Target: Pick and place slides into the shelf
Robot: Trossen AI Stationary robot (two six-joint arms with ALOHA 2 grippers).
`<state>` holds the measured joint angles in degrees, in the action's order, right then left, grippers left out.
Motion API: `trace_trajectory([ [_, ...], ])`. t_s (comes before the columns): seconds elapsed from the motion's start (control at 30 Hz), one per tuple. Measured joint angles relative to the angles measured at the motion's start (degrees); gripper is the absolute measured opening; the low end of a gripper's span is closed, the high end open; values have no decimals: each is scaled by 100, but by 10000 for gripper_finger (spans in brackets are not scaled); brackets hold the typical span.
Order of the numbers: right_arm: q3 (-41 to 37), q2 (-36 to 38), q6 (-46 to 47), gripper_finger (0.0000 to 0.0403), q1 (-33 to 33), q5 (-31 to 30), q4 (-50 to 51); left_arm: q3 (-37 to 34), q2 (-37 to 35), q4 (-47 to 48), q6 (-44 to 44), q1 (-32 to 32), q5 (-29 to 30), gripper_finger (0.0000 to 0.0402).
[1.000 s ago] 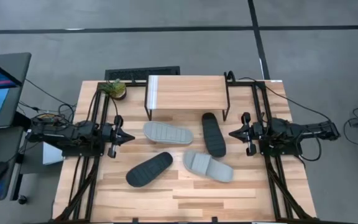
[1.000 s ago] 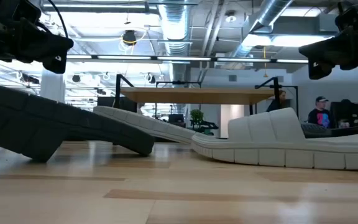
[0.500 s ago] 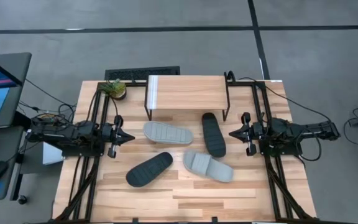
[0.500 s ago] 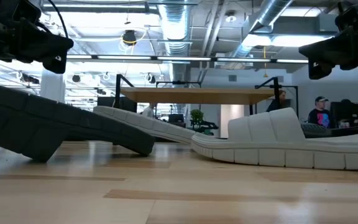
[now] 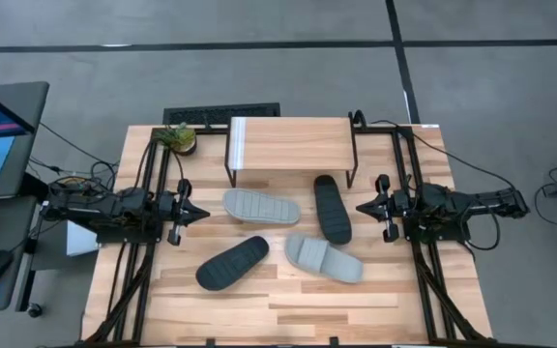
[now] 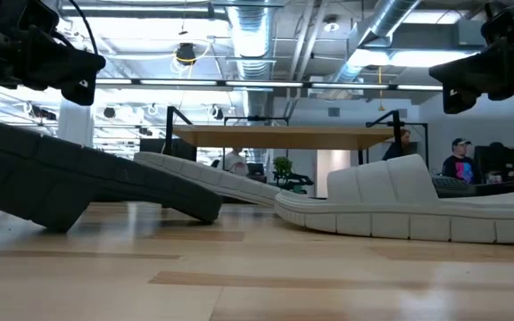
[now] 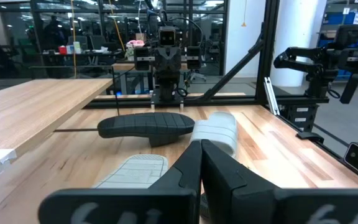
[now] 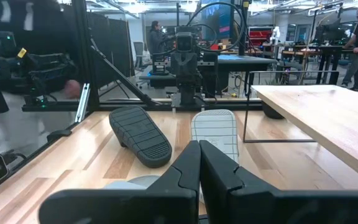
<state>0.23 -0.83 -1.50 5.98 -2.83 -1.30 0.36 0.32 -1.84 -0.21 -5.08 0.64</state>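
Four slides lie on the counter [image 5: 288, 300] before the shelf [image 5: 288, 143]: grey slide [image 5: 259, 205], black slide [image 5: 333, 208], second black slide [image 5: 232, 263], second grey slide [image 5: 324, 257]. Left hand [image 5: 199, 214] and right hand [image 5: 363, 206] flank them, fingers pressed together, empty. Wrist views show the same pinched fingers.

place: robotics lab | cues: exposed ceiling ducts [image 6: 255, 36], equipment benches

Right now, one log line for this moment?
left gripper shut, idle | right gripper shut, idle | four slides on table | shelf bare
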Motion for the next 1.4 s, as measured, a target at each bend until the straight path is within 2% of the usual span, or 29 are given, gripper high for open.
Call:
trace_trajectory([
  [0.83, 1, -1, 0, 0, -1, 0, 1, 0, 0, 0, -9, -1, 0, 0],
  [1.07, 1, 0, 0, 0, -1, 0, 0, 0, 1, -5, -768, -2, 33, 0],
  [1.27, 1, 1, 0, 0, -1, 0, 0, 0, 0, -53, -729, -4, 300, 0],
  [1.4, 2, 1, 0, 0, 0, 0, 0, 0, 0, -135, -1277, -2, 582, 0],
])
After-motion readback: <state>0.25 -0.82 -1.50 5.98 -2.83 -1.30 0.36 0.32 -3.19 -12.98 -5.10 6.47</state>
